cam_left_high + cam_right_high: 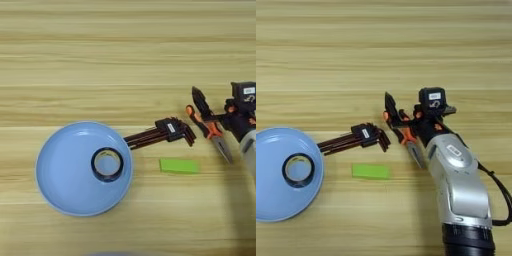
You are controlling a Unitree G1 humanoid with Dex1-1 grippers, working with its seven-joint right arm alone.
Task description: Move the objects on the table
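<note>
From the left eye view, my right gripper [212,112] sits at the needle-nose pliers [210,128], which lie on the surface [125,50] right of the hex keys [162,132] and above the green block [179,166] — I judge I'm at the approach step. The blue plate [60,190] holds a tape roll [107,164]. From the right eye view, one black finger crosses the orange handles, but I'm not clamped yet — next comes a firm close, then a lift.
</note>
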